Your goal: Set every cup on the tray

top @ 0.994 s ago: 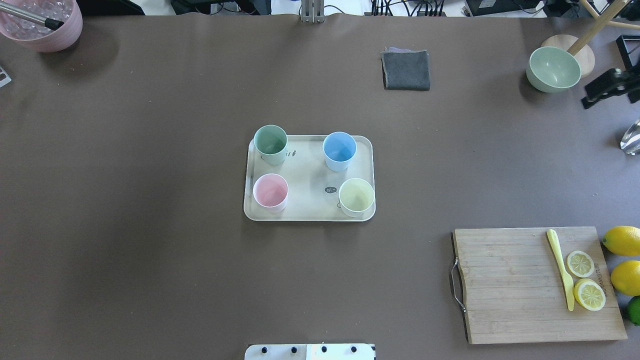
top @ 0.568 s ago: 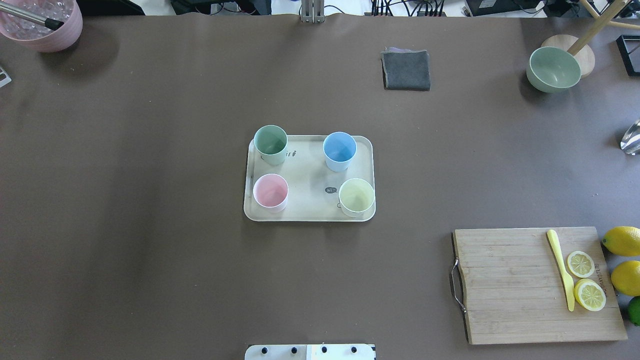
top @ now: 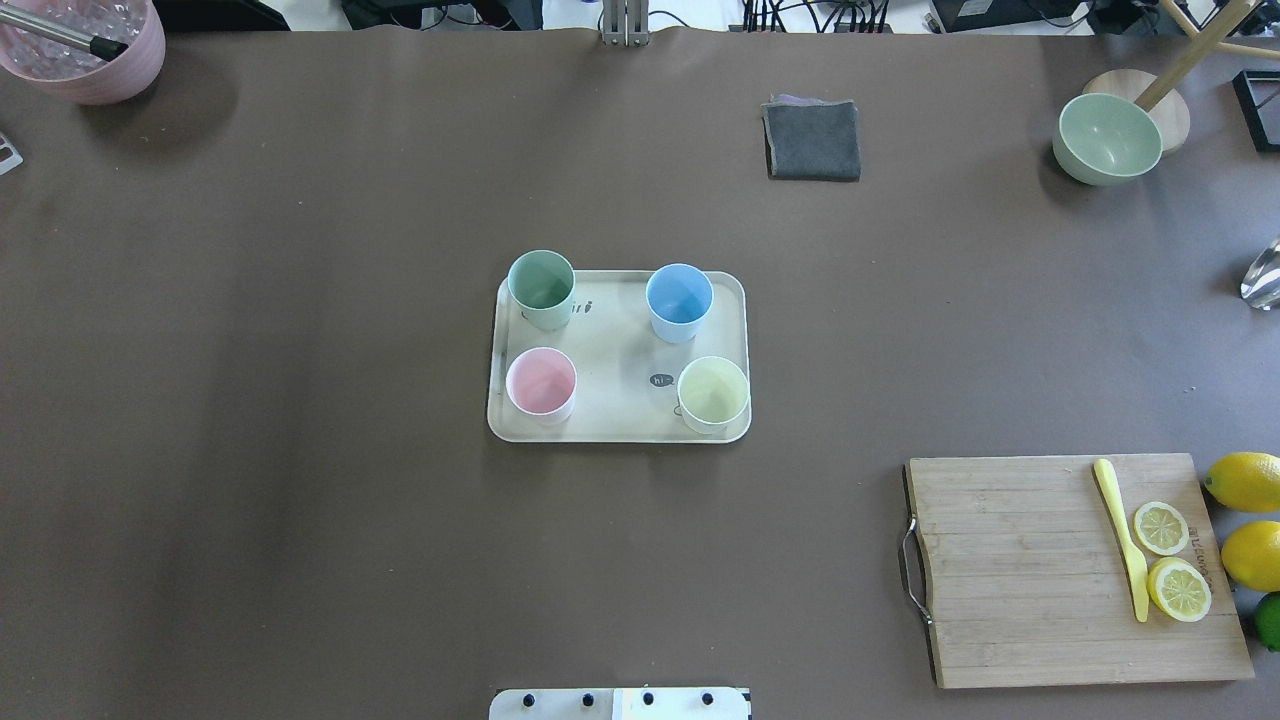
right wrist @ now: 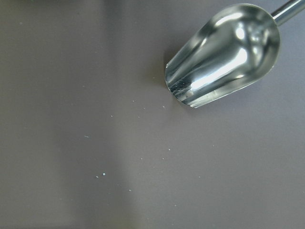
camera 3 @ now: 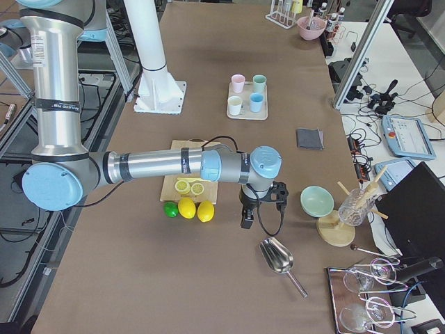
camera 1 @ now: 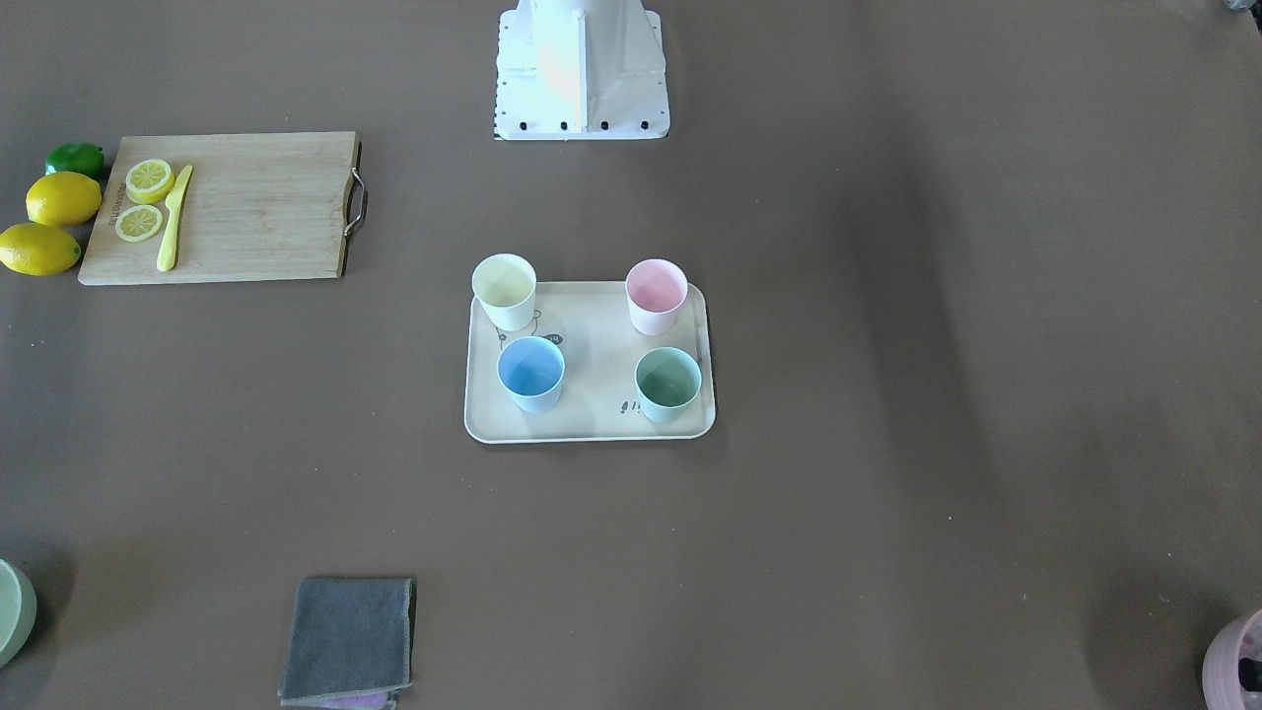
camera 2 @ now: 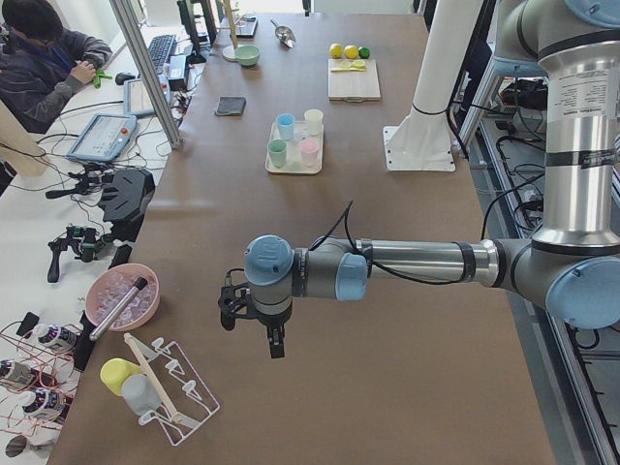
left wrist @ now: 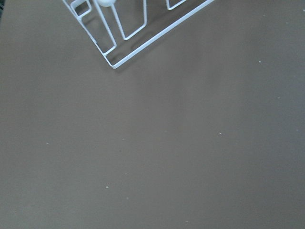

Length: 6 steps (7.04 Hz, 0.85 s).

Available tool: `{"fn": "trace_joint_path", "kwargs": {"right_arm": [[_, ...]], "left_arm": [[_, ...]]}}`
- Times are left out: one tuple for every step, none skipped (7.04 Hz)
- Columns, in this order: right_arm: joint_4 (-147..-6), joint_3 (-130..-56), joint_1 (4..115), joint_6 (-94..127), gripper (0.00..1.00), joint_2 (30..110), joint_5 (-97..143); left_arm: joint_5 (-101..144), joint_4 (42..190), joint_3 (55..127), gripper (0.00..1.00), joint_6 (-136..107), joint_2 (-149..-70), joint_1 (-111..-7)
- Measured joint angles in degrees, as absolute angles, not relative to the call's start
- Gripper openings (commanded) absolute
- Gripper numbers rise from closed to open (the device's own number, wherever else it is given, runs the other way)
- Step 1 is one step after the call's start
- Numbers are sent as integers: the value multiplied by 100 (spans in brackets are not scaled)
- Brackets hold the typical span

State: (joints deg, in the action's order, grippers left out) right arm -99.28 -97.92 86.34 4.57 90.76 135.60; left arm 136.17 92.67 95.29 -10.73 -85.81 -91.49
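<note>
The cream tray (top: 620,350) sits mid-table and also shows in the front-facing view (camera 1: 592,380). All four cups stand upright on it: mint green (top: 541,287), light blue (top: 679,300), pink (top: 541,381) and pale yellow (top: 713,393). My left gripper (camera 2: 252,325) shows only in the exterior left view, far from the tray near the table's left end; I cannot tell whether it is open or shut. My right gripper (camera 3: 260,209) shows in the exterior right view, beyond the lemons; I cannot tell its state either.
A wooden cutting board (top: 1020,570) with lemon slices and a yellow knife lies front right, with lemons (top: 1245,480) beside it. A grey cloth (top: 812,140), a green bowl (top: 1107,138) and a pink container (top: 90,50) sit at the back. A metal scoop (right wrist: 224,52) lies under the right wrist, a white wire rack (left wrist: 133,28) under the left.
The right gripper, seen at the overhead view's right edge one second ago, has moved out of that view. The cups and the tray have not moved.
</note>
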Motion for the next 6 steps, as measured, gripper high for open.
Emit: {"fn": "trace_joint_path", "kwargs": {"right_arm": [[-9924, -9855, 8914, 435, 100, 9143, 13677], [-9921, -9995, 9122, 423, 100, 9315, 13636], [-9919, -10178, 9212, 422, 100, 9498, 13502], [-9921, -10289, 9240, 423, 100, 9606, 13421], [-9922, -10328, 9244, 427, 100, 9657, 13381], [-9923, -10340, 9244, 429, 100, 9683, 13366]], "left_arm": [[13788, 9271, 9567, 99, -1091, -8590, -9120], [13848, 9272, 9565, 99, -1096, -8591, -9053], [13822, 9272, 9561, 99, -1098, -8600, -8915], [13701, 9273, 9557, 99, -1098, -8624, -8762], [13583, 9273, 9555, 99, -1099, -8627, -8660], [13535, 9272, 9554, 99, -1099, -8611, -8622]]}}
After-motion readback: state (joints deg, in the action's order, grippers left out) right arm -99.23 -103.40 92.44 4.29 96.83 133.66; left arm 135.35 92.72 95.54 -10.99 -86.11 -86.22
